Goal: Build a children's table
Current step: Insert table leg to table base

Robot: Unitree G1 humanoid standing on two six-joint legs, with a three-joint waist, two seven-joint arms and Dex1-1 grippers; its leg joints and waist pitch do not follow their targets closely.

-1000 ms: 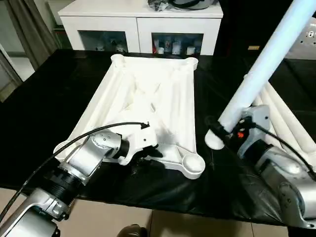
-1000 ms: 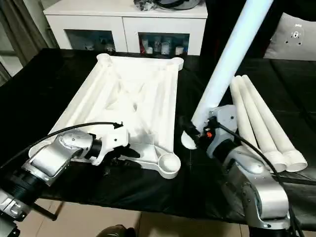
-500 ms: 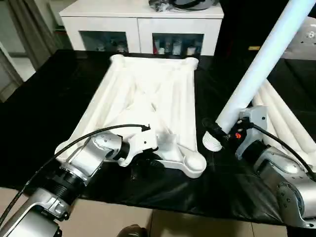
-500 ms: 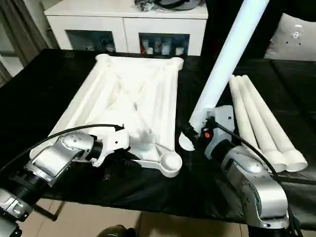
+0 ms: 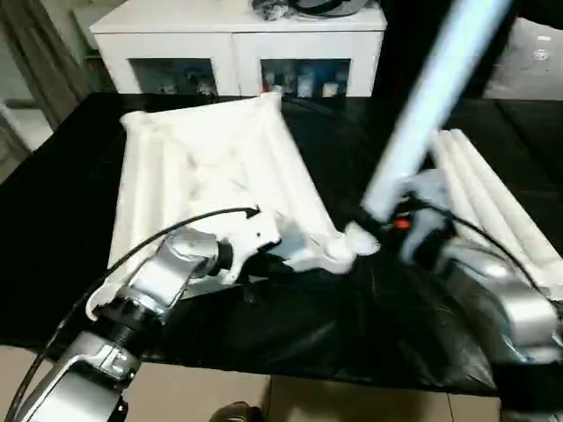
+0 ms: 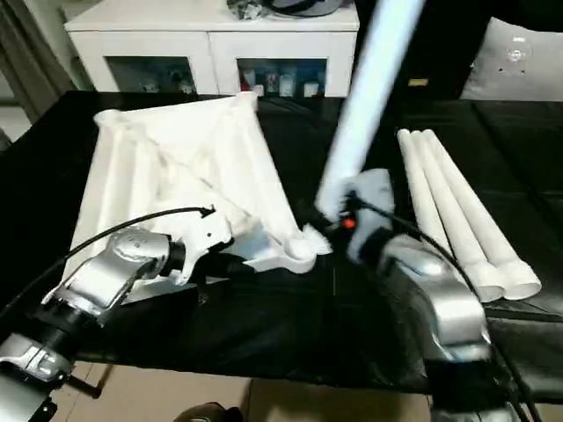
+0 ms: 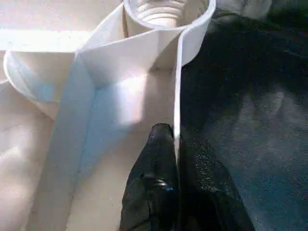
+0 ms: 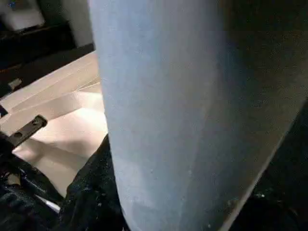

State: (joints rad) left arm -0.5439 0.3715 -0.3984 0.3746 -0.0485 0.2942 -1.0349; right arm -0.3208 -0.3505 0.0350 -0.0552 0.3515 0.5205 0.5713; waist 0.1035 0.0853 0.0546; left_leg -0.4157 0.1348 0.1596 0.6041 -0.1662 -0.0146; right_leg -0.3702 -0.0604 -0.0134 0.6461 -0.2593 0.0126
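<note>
Left-eye view: corner socket (image 5: 337, 253) of the upturned tabletop (image 5: 202, 163), whose rim the left gripper (image 7: 174, 144) pinches, sits just beside the flared end of the steep-tilted leg (image 5: 431, 97) clamped in the right gripper (image 5: 400, 230).

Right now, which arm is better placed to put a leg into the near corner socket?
The right. The right gripper already holds a leg, its lower end beside the corner socket. The left gripper is shut on the tabletop's rim, steadying it.
</note>
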